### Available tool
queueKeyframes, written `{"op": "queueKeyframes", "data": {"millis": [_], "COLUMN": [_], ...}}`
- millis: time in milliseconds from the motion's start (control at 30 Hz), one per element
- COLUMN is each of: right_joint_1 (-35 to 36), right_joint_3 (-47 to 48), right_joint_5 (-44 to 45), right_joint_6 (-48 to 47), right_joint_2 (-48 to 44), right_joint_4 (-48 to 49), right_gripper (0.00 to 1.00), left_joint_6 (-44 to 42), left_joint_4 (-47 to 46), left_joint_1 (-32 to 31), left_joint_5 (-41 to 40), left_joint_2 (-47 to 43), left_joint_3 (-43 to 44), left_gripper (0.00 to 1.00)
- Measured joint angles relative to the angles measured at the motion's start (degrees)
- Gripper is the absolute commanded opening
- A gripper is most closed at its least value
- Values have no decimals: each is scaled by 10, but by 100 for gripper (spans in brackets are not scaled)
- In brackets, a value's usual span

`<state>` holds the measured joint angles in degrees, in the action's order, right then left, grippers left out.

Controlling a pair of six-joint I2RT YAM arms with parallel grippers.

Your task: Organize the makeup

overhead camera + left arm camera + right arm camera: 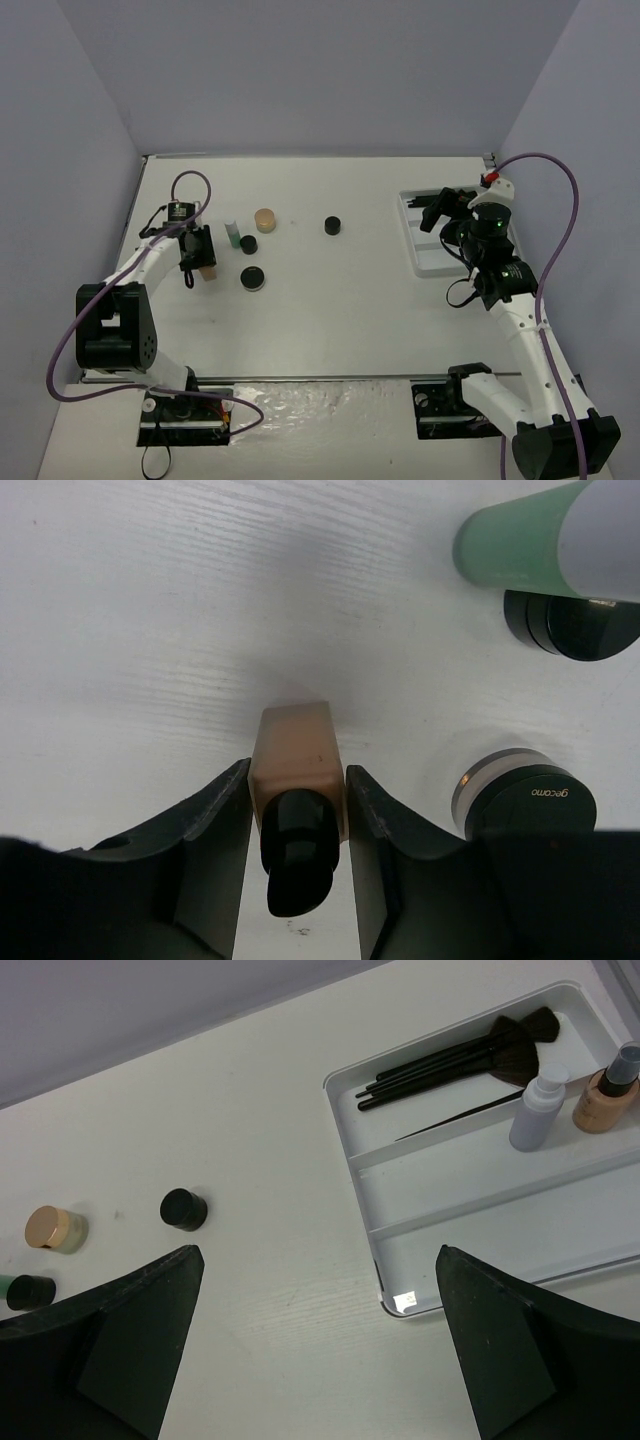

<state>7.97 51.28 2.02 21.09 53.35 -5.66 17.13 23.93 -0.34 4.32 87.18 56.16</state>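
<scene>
White table (350, 320), pale lavender walls (320, 70)

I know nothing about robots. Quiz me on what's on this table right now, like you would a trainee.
1. True or false: the tray already holds brushes.
2. What sits between the fingers of the left gripper? A) a brush B) tan bottle C) nothing
3. How many bottles stand in the tray?
Key: 1 true; 2 B; 3 two.
</scene>
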Motion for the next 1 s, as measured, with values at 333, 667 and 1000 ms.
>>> {"op": "queueKeyframes", "data": {"millis": [333, 667, 1000], "right_joint_1": [0, 7, 14], "right_joint_3": [0, 0, 0], "right_joint_5": [-1, -11, -37], "right_joint_6": [-4, -32, -57], "right_joint_2": [0, 0, 0], "right_joint_4": [0, -1, -3], "right_gripper": [100, 100, 100], "left_joint_6": [15, 56, 20], "left_joint_4": [79, 98, 76], "left_joint_1": [-50, -310, -405], "left_joint_5": [-18, -49, -33], "left_joint_2": [-57, 10, 245], "left_joint_3": [66, 274, 364], "left_gripper": [0, 0, 7]}}
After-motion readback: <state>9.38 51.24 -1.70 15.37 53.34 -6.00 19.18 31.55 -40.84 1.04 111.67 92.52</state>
